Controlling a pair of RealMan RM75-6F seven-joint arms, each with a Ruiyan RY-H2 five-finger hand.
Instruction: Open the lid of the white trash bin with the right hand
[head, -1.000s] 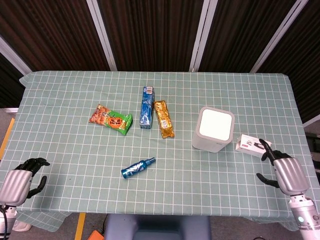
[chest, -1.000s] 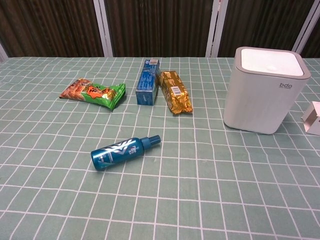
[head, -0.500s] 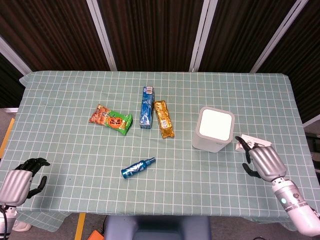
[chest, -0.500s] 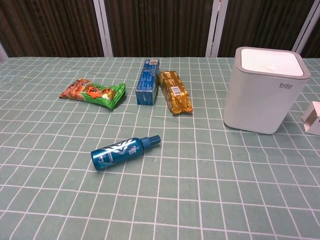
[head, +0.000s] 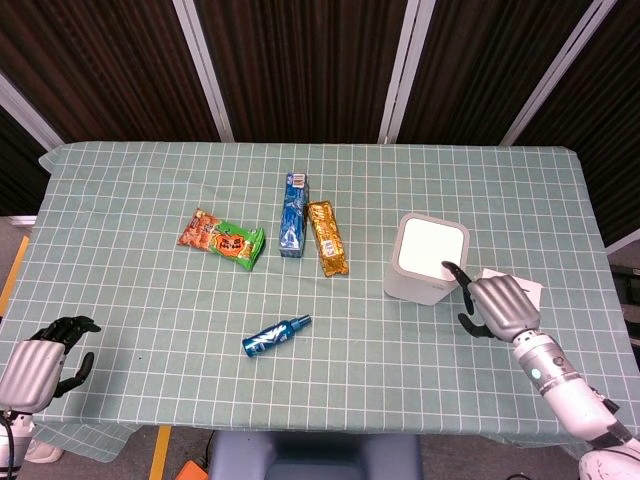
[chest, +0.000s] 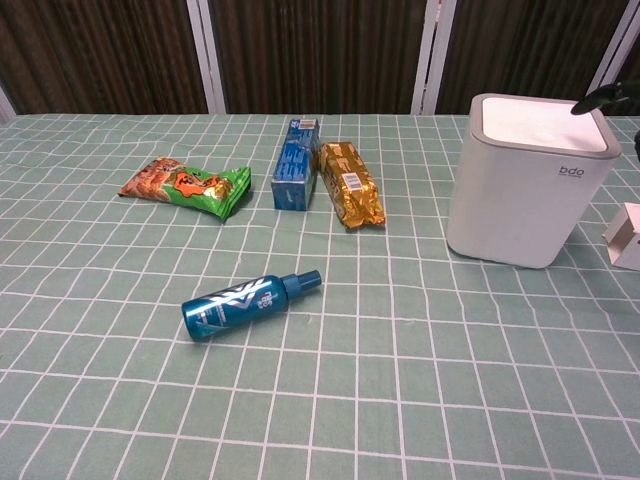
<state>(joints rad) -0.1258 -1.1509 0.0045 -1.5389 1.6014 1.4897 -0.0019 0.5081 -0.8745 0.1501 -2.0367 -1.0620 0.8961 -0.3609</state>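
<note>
The white trash bin (head: 428, 275) stands right of the table's middle, its flat lid (head: 432, 248) down; the chest view shows the bin (chest: 520, 190) with the lid (chest: 540, 125) lying flush. My right hand (head: 497, 305) hovers at the bin's right front corner, fingers apart and holding nothing. One dark finger (head: 457, 273) stretches out over the lid's near right edge. In the chest view only that fingertip (chest: 598, 98) shows, just above the lid's right rim. My left hand (head: 42, 358) hangs off the table's front left edge, fingers loosely apart and empty.
A small white box (head: 525, 287) lies right of the bin, partly under my right hand. A blue spray bottle (head: 275, 335) lies toward the front. A green snack bag (head: 222, 238), a blue box (head: 293, 215) and a gold packet (head: 328, 238) lie left of the bin.
My right hand has moved left and away from me, from the near right side of the white box to the bin's right front corner, and one finger now reaches over the lid. The left hand stayed still.
</note>
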